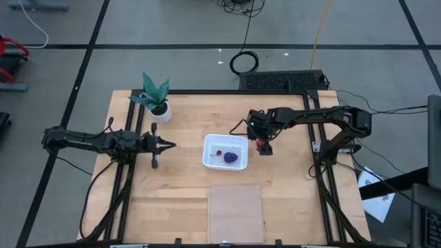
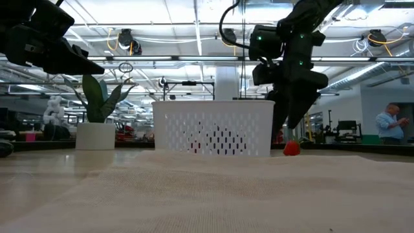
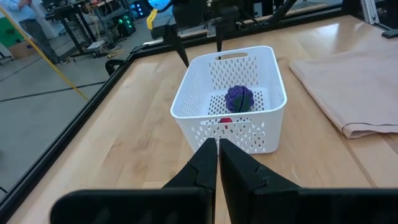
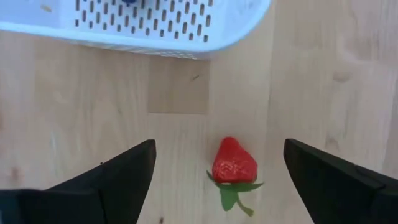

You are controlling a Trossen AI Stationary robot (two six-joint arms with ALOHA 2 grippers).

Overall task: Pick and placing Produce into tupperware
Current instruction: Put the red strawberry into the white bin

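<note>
From my low view, the white perforated plastic basket (image 2: pixel 213 127) hides its contents. In my right wrist view its far side is cut off, and the red piece (image 1: pixel 219 153) inside looks too small overhead to identify.

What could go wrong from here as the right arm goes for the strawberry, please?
The strawberry lies on the table between the open right gripper fingers, close beside the white basket; the nearer finger might clip the basket wall. The rounded berry could also slip or roll as the fingers close. The left gripper waits shut, well clear.
</note>
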